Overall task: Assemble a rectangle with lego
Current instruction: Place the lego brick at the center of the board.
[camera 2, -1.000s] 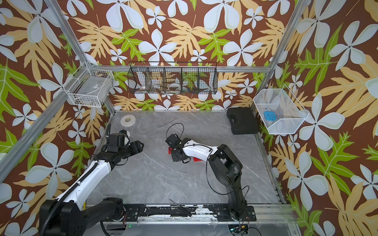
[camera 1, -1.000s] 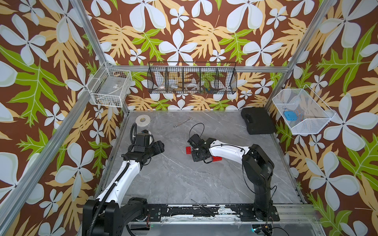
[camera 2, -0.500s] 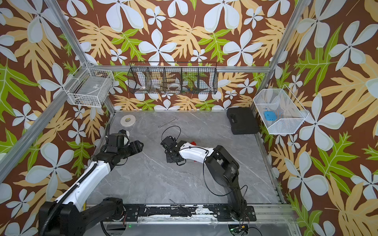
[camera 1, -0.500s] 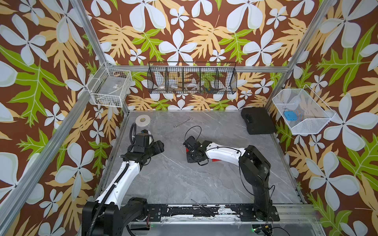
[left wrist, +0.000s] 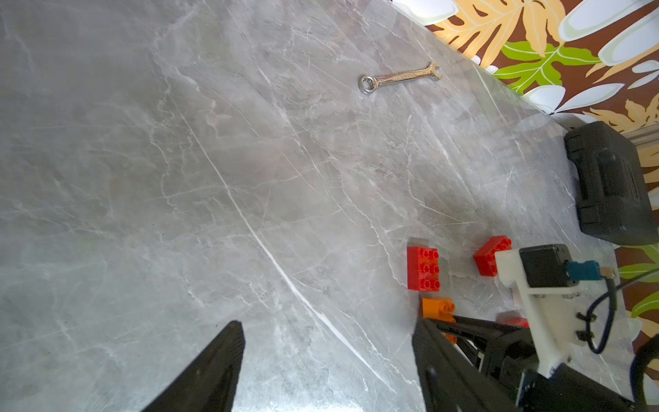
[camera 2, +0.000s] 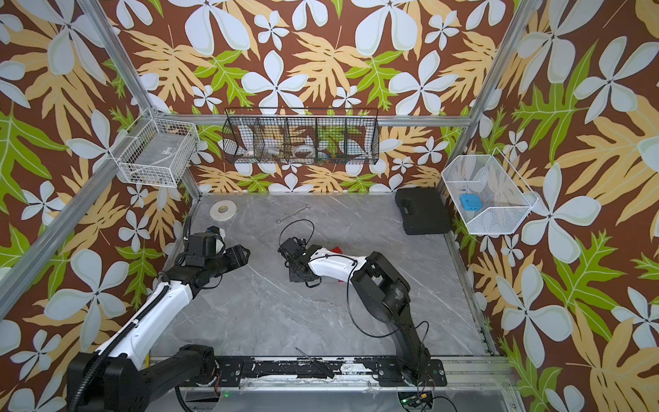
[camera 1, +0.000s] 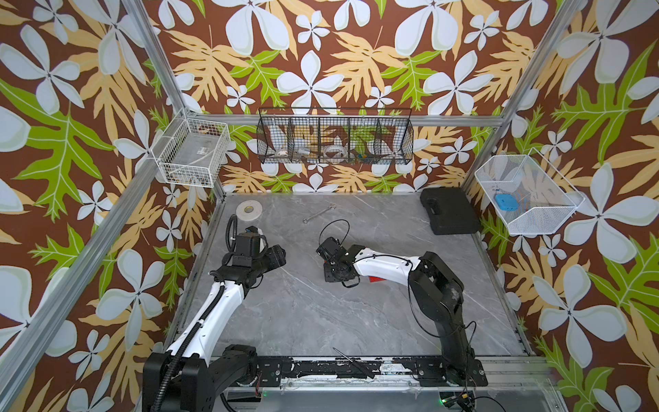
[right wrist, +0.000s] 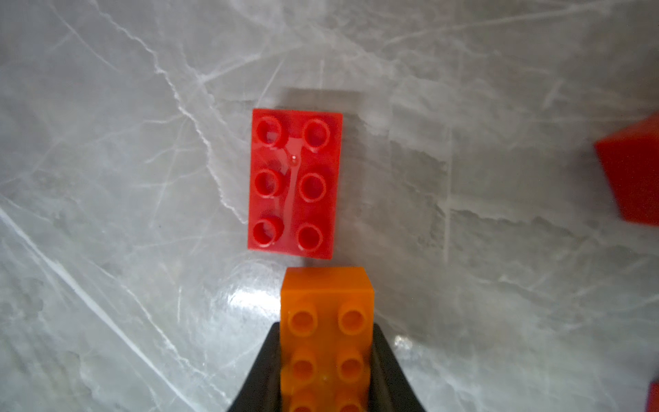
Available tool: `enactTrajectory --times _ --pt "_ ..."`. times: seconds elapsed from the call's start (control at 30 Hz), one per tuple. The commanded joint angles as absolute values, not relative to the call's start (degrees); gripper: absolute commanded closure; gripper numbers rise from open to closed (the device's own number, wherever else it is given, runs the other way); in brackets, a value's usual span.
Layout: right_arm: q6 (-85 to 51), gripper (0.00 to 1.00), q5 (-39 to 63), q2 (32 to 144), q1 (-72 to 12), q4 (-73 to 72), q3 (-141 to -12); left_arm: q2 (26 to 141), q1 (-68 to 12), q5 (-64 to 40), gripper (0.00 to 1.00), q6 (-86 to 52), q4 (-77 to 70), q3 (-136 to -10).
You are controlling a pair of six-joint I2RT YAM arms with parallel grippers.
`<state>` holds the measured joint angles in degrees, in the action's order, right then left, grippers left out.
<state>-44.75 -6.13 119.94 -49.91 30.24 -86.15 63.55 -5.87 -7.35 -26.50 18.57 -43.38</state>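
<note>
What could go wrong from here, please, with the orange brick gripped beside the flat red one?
The orange brick in the right tool sits offset from the studs of the red brick; pressed down like this, it may not seat.
The red brick lies loose on the smooth table, and the open left tool is far off, so it could slide.

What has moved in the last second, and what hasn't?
The right gripper has slid a little toward the left arm's side, jaws shut on the orange brick, which is now just short of a flat red brick. The left gripper, jaws open, the wrench and the black case stayed put.
</note>
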Motion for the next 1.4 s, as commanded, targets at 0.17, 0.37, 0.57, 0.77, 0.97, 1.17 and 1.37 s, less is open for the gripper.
enactTrajectory --times 0.17,0.37,0.57,0.77,0.97,1.17,1.37 --pt "-45.19 0.73 -6.66 121.4 -50.01 30.61 -88.39 63.14 -5.8 -6.87 0.23 -26.54 18.45 -43.51" --pt "-45.75 0.73 -6.92 121.87 -50.07 31.19 -88.52 62.94 -5.8 -6.91 0.23 -26.63 18.4 -43.51" --pt "-45.76 0.71 -7.83 122.34 -50.02 31.3 -88.95 62.76 -5.8 -6.89 0.23 -26.55 18.41 -43.51" --pt "-45.45 0.7 -7.37 122.87 -50.23 31.64 -89.05 62.58 -5.79 -6.9 0.23 -26.6 18.44 -43.49" --pt "-45.0 0.66 -7.89 123.31 -50.21 32.08 -89.16 62.49 -5.8 -6.78 0.23 -26.62 18.45 -43.51" --pt "-45.11 0.56 -7.93 123.27 -50.45 31.81 -88.68 62.49 -5.79 -6.79 0.23 -26.54 18.39 -43.51" --pt "-45.08 0.56 -7.97 122.78 -50.48 31.51 -88.8 62.49 -5.8 -6.78 0.23 -26.59 18.45 -43.45"
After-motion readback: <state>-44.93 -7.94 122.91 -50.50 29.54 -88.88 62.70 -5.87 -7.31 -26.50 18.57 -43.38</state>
